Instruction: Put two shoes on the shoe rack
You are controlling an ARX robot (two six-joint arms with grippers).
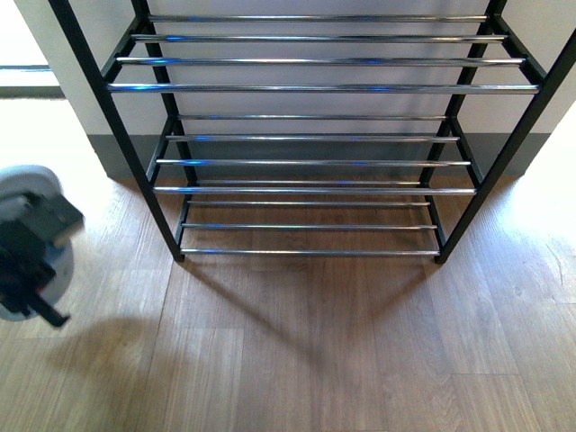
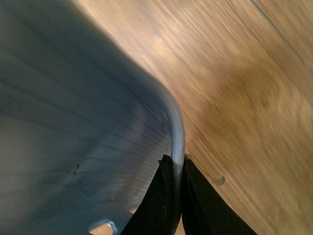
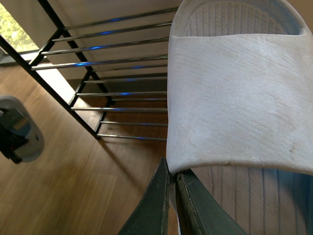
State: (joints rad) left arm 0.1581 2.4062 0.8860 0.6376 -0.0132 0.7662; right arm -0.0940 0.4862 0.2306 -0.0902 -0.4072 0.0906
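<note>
- Two shoes held, neither on the shoe rack point(image 1: 310, 88) yet.
- Left gripper point(image 2: 176, 164) is clamped on the thin rim of the grey slipper point(image 2: 73, 122), left of the rack's lower tiers.
- Right gripper point(image 3: 172, 178) nips the white slide point(image 3: 234, 98) at its sole edge under the strap, in front of the rack (front camera misses it).
- Both look like light, bendy foam; an edge pinch may let them swing, so mid-sole beside the strap seems safest.

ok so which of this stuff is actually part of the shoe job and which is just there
Part of the job:
shoe rack
grey shoe, pinched in the left gripper
white slipper, pinched in the right gripper

Just there:
wooden floor
wall behind the rack
</note>
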